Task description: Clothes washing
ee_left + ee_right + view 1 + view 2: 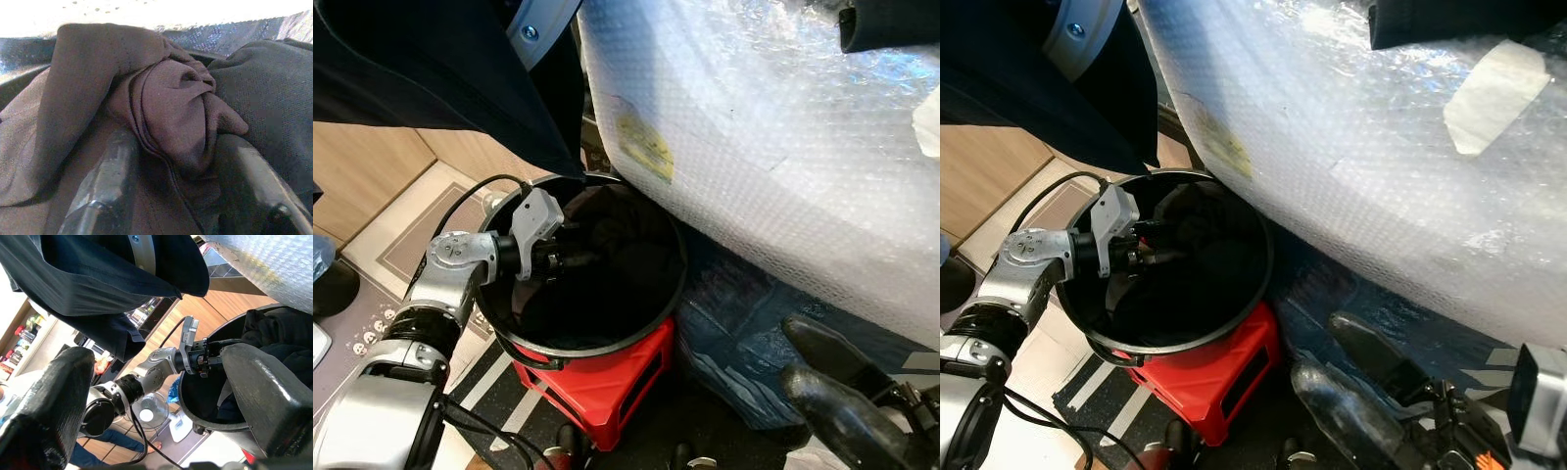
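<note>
Left claw (171, 196) is open around a bunched brown cloth (166, 98) inside the round black bucket (607, 345); right claw (161, 421) gapes.

One black bucket (607, 345); one red crate (607, 387) beneath it; two dark garments in the bucket, brown (166, 107) and black (274, 98); one large bubble-wrapped bulk (783, 147); one dark cloth (421, 69) hanging above; two grippers, left (570, 260) and right (822, 377).

brown cloth (171, 98) between black fingers (112, 181) | black bucket (607, 343) | red crate (607, 382) under it | dark navy garment (431, 69) above
</note>
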`<state>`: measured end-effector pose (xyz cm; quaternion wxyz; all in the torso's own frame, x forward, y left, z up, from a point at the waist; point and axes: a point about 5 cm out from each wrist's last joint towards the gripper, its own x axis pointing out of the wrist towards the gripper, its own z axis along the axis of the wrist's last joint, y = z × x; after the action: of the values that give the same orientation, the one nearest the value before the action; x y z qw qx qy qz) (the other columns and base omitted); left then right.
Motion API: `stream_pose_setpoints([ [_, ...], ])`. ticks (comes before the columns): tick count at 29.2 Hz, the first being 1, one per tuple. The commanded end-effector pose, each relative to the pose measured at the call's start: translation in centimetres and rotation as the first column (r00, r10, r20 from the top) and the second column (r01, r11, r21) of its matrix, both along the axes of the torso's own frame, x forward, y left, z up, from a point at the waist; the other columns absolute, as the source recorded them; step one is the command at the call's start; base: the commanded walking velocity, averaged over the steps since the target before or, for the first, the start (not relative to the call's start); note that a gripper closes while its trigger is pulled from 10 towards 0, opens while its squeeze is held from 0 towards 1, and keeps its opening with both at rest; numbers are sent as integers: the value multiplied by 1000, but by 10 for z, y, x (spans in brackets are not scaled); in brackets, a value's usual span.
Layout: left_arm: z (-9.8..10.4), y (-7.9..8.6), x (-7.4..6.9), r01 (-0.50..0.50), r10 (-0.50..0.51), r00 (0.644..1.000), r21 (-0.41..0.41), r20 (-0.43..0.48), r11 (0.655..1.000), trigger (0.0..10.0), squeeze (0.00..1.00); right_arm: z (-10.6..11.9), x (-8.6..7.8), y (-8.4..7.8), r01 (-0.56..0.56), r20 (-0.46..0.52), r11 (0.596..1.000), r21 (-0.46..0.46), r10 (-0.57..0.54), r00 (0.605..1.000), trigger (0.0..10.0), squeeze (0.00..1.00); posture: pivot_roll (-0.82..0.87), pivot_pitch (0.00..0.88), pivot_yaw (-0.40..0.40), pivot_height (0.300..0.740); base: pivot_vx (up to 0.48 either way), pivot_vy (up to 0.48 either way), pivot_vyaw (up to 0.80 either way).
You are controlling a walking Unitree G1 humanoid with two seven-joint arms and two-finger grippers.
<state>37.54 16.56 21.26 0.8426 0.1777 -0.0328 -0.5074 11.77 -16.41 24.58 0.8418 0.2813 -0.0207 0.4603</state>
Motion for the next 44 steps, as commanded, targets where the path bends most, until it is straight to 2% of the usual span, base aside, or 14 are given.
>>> stream_pose_setpoints([
  [1,-6,3,-2,14,-13,1000,25,-19,1000,0,0,4,-6,4,-22,10,1000,-2,22,1000,10000,0,-259,459,49,740,0,0,0],
  [30,-10,6,-2,13,-12,1000,34,-20,999,0,0,2,-3,3,-13,7,1000,0,13,1000,10000,0,-247,432,52,740,0,0,0],
  [33,-7,9,-4,14,-14,1000,22,-5,1000,0,0,3,1,4,-13,27,999,32,12,1000,10000,0,-223,416,61,740,0,0,0],
  [39,-2,10,-5,14,-15,999,27,33,1000,0,0,-1,5,6,-22,32,999,39,21,999,10000,0,-196,396,77,740,0,0,0],
  [40,4,7,-7,30,-33,998,38,62,999,10000,0,-3,8,7,-24,41,999,46,22,999,10000,0,-187,384,84,740,0,0,0],
  [44,14,1,-10,42,-47,991,43,127,998,10000,0,-5,12,9,-30,53,998,51,28,998,10000,0,-177,362,88,740,0,0,0],
])
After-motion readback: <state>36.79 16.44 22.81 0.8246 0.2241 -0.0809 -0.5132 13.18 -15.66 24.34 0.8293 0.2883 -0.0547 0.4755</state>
